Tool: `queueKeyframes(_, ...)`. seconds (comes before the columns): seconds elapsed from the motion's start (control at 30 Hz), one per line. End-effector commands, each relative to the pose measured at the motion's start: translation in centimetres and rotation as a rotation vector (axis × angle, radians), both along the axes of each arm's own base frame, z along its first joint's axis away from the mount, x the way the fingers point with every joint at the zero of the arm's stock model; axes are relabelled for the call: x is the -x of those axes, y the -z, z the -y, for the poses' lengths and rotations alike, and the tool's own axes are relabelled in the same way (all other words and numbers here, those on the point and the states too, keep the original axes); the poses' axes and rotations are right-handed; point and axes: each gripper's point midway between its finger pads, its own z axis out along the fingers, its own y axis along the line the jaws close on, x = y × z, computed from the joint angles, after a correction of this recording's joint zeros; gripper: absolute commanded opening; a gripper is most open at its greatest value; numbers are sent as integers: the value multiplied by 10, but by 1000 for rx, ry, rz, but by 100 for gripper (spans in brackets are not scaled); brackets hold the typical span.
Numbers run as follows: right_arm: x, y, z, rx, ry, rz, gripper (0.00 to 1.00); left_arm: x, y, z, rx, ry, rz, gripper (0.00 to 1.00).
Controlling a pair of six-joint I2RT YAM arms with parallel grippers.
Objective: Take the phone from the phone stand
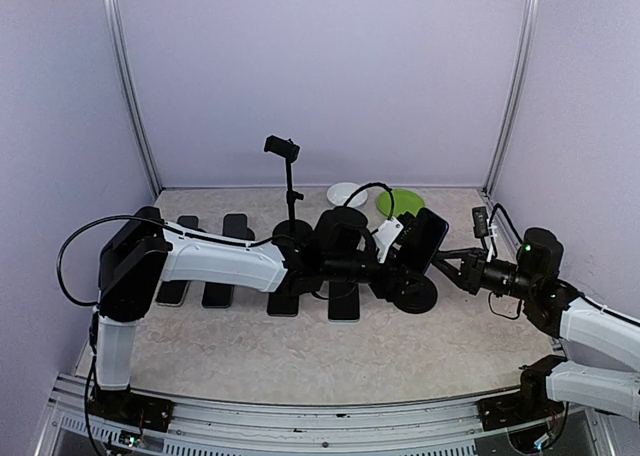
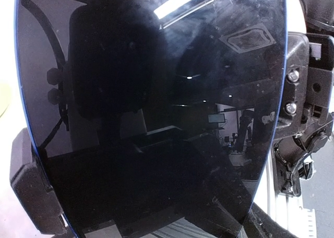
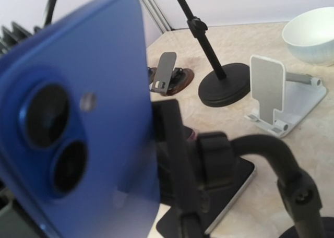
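phone (image 1: 428, 238): sitting tilted in the stand (image 1: 416, 296), up off the surface (image 1: 300, 361), blue back facing right.
stand: its round base is resting on the surface.
left hand (image 1: 386, 265): hanging close at the screen side; grip, I cannot tell.
right hand (image 1: 452, 261): hovering just beside the phone's back; grip, cannot tell.

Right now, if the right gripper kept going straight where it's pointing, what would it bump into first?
Probably the blue phone. The right gripper points left at its back, where the stand's clamp holds it. Both sit close ahead in the wrist view, so which it touches first is unclear.
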Motion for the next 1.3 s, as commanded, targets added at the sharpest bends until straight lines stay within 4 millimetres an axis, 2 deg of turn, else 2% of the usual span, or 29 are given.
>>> queueKeyframes(0.0, -16, 2, 13, -13, 100, -4, 0, 37, -73, 5, 176, 150, 78, 19)
queueKeyframes(0.2, -24, -5, 12, -41, 106, 22, 0, 66, -74, 11, 186, 288, 54, 19)
queueKeyframes(0.33, -29, -9, 11, -51, 112, 36, 0, 70, -75, 12, 188, 289, 57, 19)
queueKeyframes(0.4, -33, -14, 11, -52, 123, 54, 0, 64, -85, 5, 207, 247, 72, 19)
queueKeyframes(0.63, -59, -42, 11, -45, 163, 148, 0, 18, -108, -37, 241, 1, 122, 19)
queueKeyframes(0.8, -82, -57, 6, -51, 176, 199, 0, -1, -107, -65, 239, -111, 126, 19)
queueKeyframes(0.87, -93, -55, 3, -51, 178, 200, 0, -7, -109, -73, 242, -144, 122, 19)
queueKeyframes(1.03, -120, -56, 2, -53, 189, 221, 0, -16, -104, -84, 230, -203, 120, 19)
queueKeyframes(1.27, -152, -50, 6, -50, 192, 223, 0, -21, -98, -88, 227, -237, 104, 19)
